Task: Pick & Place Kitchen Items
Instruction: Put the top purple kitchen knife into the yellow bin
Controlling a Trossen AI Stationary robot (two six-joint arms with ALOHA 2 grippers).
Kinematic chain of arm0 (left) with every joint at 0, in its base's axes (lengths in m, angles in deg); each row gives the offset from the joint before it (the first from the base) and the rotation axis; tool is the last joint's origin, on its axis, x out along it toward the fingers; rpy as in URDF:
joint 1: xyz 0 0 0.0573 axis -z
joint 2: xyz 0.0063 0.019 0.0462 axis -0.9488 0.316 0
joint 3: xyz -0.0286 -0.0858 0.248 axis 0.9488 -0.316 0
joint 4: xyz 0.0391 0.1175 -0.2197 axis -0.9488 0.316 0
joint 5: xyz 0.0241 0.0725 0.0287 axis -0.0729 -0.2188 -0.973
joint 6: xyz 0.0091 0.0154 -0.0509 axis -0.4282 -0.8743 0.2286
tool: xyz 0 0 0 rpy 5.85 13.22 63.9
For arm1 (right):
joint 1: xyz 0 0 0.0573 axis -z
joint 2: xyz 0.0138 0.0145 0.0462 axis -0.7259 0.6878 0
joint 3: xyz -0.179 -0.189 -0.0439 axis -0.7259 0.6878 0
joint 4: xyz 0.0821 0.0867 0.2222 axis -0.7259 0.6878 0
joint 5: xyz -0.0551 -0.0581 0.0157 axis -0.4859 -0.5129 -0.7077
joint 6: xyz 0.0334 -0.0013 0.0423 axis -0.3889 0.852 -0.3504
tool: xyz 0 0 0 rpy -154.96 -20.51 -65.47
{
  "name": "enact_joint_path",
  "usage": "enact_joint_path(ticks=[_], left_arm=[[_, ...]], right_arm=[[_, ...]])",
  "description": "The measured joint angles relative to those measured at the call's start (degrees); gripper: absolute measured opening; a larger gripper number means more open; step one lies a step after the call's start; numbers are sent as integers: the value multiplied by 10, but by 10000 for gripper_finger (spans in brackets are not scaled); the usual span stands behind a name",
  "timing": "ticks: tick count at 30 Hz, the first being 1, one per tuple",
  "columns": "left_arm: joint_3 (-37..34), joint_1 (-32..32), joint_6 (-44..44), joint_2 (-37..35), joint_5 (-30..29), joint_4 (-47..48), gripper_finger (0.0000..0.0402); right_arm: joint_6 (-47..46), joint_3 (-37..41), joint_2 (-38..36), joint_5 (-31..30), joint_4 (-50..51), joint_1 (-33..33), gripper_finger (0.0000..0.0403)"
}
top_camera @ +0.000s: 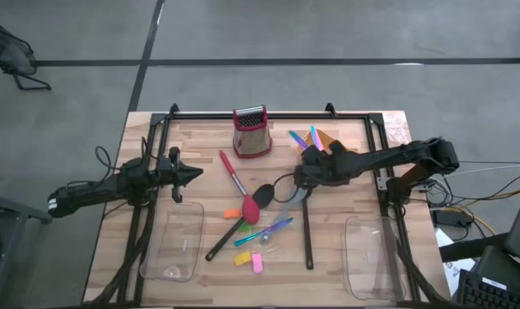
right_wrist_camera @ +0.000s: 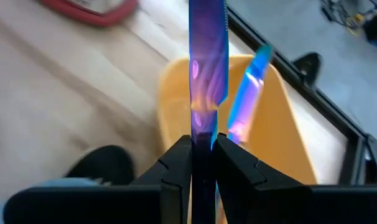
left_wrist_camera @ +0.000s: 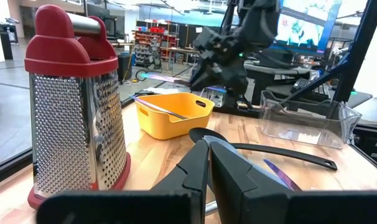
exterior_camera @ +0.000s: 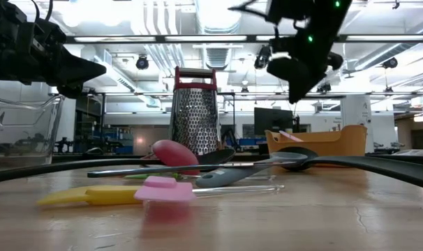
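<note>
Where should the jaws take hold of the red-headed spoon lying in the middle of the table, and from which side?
Grip the red-headed spoon on its thin straight handle, about halfway along, coming straight down from above with the jaws set across it. The handle lies flat on bare wood and is clear there, while the head is crowded by a black spoon and small pieces.

A light wooden table carries everything here. At the far edge stands the red box grater, upright, and to its right sits the orange bowl. Across the middle lie a red-headed spoon, two long black spoons and a blue stick, crossing one another. Nearer lie small pieces: orange, yellow, pink. Two clear containers rest at the near left and near right.
</note>
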Motion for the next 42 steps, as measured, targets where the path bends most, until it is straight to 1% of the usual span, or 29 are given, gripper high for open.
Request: enact_joint_path(ticks=[6, 13, 21, 29, 37, 42], left_arm=[[0, 0, 0, 0, 0, 0, 23], [0, 0, 0, 0, 0, 0, 23], [0, 0, 0, 0, 0, 0, 23], [0, 0, 0, 0, 0, 0, 23], [0, 0, 0, 0, 0, 0, 23], [0, 0, 0, 0, 0, 0, 23]], right_arm=[[0, 56, -21, -4, -32, 51, 47], [4, 96, -24, -4, -60, 96, 63], [20, 121, -24, -4, -97, 110, 46], [27, 140, -24, -3, -130, 125, 66], [26, 157, -24, -1, -137, 130, 48], [26, 158, -23, 1, -146, 131, 62]])
